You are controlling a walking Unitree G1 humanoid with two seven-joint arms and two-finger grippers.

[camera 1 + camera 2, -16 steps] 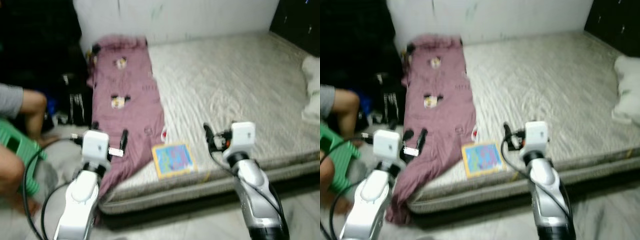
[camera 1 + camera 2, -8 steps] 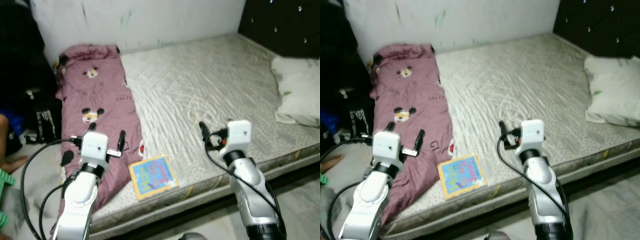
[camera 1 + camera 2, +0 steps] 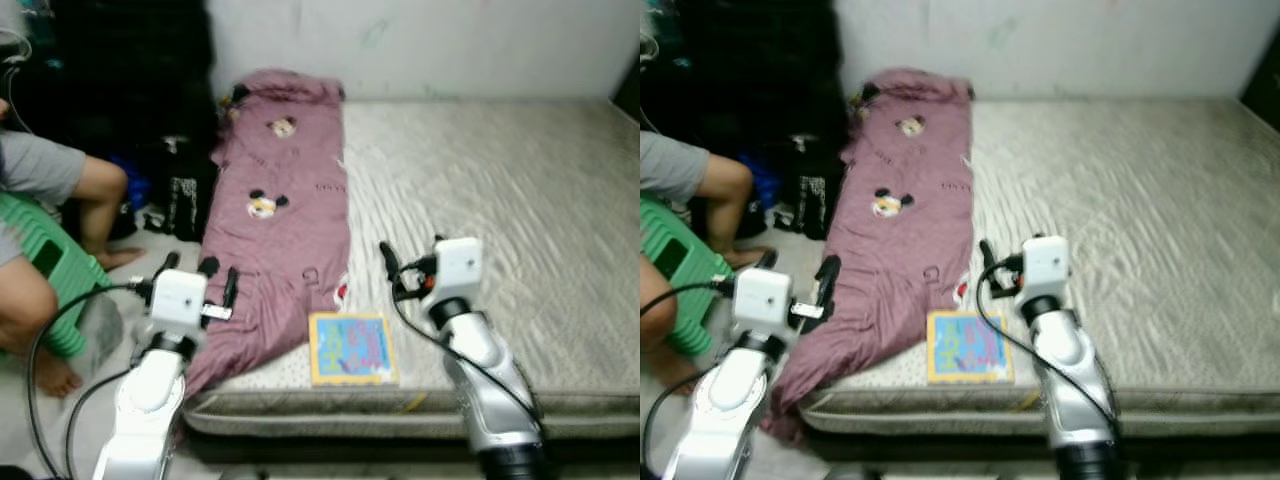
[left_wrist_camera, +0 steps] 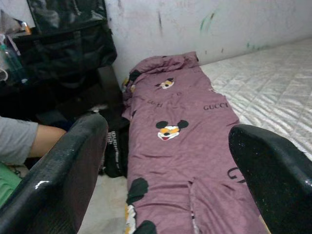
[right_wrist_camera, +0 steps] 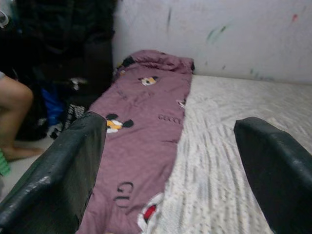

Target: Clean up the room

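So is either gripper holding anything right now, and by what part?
Nothing is held. The left gripper and the right gripper both hang open in the air, over the purple blanket and the mattress.

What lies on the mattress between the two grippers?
Left eye view: the purple blanket drapes beside the left gripper; the colourful book lies nearer the right gripper.

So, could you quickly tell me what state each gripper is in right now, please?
Left gripper: open, holding nothing, raised beside the purple blanket.
Right gripper: open, holding nothing, raised over the mattress.
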